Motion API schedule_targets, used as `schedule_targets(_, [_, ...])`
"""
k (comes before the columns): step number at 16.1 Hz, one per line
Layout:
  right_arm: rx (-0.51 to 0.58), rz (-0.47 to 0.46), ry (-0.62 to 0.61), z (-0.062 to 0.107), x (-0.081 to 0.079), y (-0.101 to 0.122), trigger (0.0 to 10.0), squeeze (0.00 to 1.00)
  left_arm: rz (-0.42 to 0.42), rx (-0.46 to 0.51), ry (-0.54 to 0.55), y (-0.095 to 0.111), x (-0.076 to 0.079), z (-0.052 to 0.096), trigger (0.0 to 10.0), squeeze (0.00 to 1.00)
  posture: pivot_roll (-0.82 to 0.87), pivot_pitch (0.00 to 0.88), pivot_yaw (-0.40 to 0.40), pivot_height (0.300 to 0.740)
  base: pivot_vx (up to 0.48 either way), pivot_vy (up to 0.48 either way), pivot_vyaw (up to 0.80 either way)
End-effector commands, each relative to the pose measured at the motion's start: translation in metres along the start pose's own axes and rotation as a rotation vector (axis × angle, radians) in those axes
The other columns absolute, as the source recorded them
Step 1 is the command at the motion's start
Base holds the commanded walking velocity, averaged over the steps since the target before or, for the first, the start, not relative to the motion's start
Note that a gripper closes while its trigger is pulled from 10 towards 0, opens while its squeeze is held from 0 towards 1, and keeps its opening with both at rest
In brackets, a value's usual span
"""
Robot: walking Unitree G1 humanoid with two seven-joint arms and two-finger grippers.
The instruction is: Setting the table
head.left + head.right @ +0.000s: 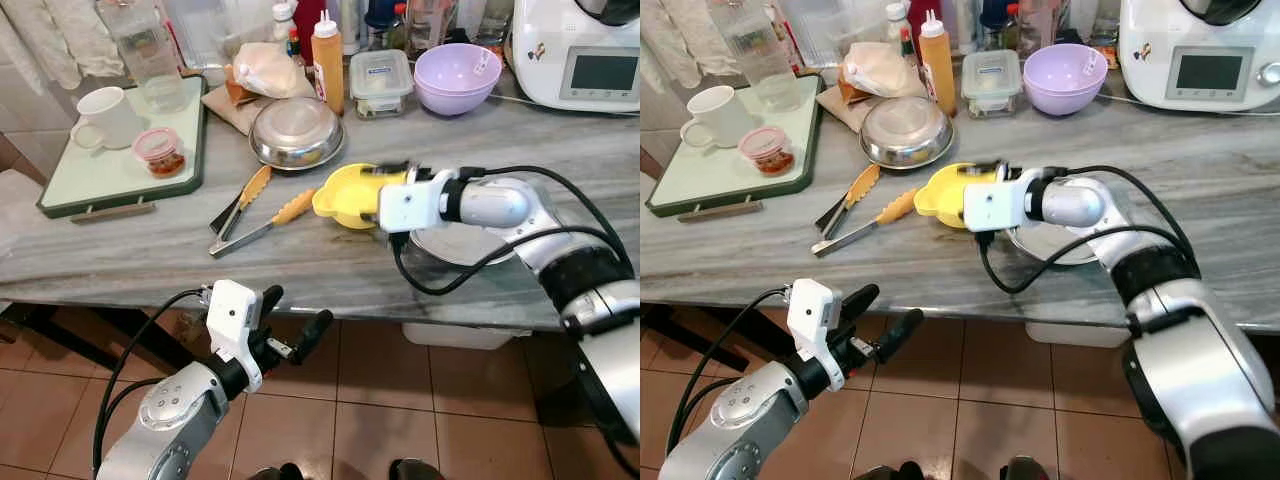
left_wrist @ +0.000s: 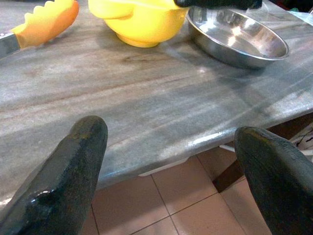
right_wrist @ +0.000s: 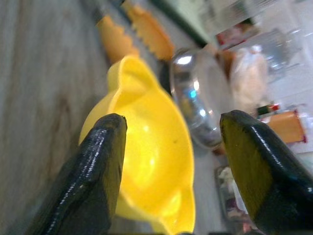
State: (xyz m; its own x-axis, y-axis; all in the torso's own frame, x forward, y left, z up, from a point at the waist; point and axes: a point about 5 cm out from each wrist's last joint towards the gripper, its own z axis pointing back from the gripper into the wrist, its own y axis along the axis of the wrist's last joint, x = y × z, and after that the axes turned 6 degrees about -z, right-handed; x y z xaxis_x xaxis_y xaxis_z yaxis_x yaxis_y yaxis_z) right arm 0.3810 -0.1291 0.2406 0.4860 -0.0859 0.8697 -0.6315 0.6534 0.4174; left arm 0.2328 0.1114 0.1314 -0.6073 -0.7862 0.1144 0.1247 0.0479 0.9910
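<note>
Right tool (image 1: pixel 372 187) open astride yellow bowl (image 1: pixel 347 195) rim, w/o grip; could shove bowl left into tongs (image 1: pixel 255 213); left tool (image 1: pixel 297 322) open, in front of surface (image 1: pixel 150 250) edge.

Front strip of counter (image 1: pixel 150 255): we see bare marble from the near edge up to the tongs (image 1: pixel 255 212).
Left side: the tray (image 1: pixel 196 150) takes it up, with a mug (image 1: pixel 105 115), a small jar (image 1: pixel 158 150) and a glass jar (image 1: pixel 145 50) on it.
Middle: the upturned steel bowl (image 1: pixel 297 132) sits just behind the yellow bowl (image 1: pixel 345 195); tongs lie just beside both.
Back row: squeeze bottle (image 1: pixel 328 60), lidded box (image 1: pixel 380 80), purple bowl (image 1: pixel 457 78) and white appliance (image 1: pixel 585 50) stand close together.
Right: we see the steel plate (image 2: pixel 239 41) under the right arm (image 1: pixel 500 205).
In front of the counter: the left gripper (image 1: pixel 296 322) hangs in free space over floor tiles (image 1: pixel 380 400).
</note>
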Motion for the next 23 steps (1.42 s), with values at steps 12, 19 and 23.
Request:
schedule_targets(12, [-0.02, -0.272, -0.415, 0.044, -0.034, 0.011, 10.0, 1.0, 0.029, 0.053, 0.011, 0.011, -0.007, 0.003, 10.0, 0.0, -0.28, 0.16, 0.125, 0.74, 0.0, 0.0, 0.0])
schedule_targets(19, [-0.321, -0.403, -0.527, 0.072, -0.064, -0.002, 10.0, 0.97, 0.024, 0.034, 0.005, 0.009, -0.012, -0.001, 10.0, 0.0, -0.31, 0.162, 0.13, 0.74, 0.0, 0.0, 0.0])
schedule_targets(23, [-0.454, -0.475, -0.53, 0.077, -0.066, -0.018, 10.0, 0.8, 0.025, 0.029, -0.005, 0.008, -0.011, -0.005, 10.0, 0.0, -0.32, 0.162, 0.13, 0.74, 0.0, 0.0, 0.0])
